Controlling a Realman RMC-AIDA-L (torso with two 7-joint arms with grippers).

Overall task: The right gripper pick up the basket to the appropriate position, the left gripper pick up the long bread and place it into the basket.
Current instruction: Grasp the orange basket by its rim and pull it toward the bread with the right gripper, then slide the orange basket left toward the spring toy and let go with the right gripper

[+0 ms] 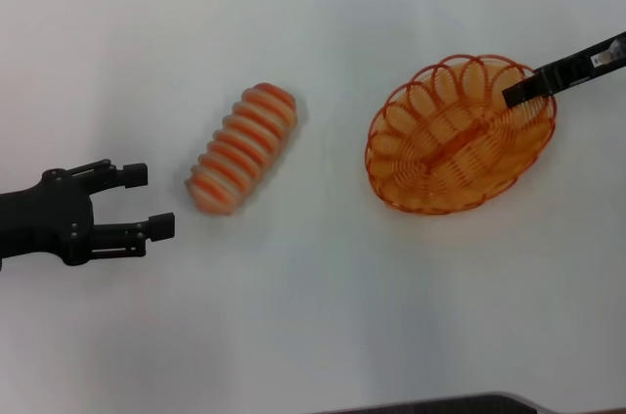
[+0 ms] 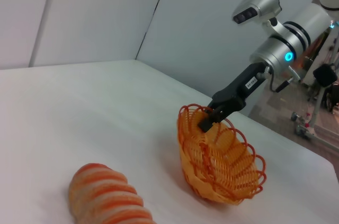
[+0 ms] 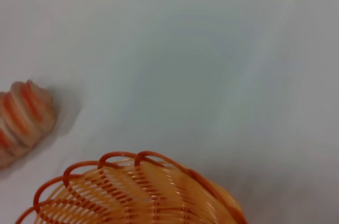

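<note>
Looking down from the head view, we see a white table [image 1: 323, 336] carrying two objects. The long bread [image 1: 243, 147], cream-tan with orange crosswise ridges, lies near the centre of the table, its long axis running from about 1 o'clock to 7 o'clock. The basket [image 1: 430, 194], an oval orange wire piece with a looped rim, sits at 3 o'clock from the bread, well apart from it.

The right gripper [image 1: 523, 91] enters from the 2 o'clock corner on a black arm bearing a small white label. Its tip meets the basket rim on the far right side; in the left wrist view [image 2: 207, 121] we see the basket [image 2: 220, 160] tilted, its gripped side raised and its opposite edge low on the table. The fingers appear closed on the wire rim.

The left gripper [image 1: 147, 201] hovers at 8 o'clock from the bread, near its lower end but not touching it. Its two black fingers are spread wide, with nothing between them.

The right wrist view shows the basket rim [image 3: 132, 160] and one end of the bread [image 3: 24, 115].
</note>
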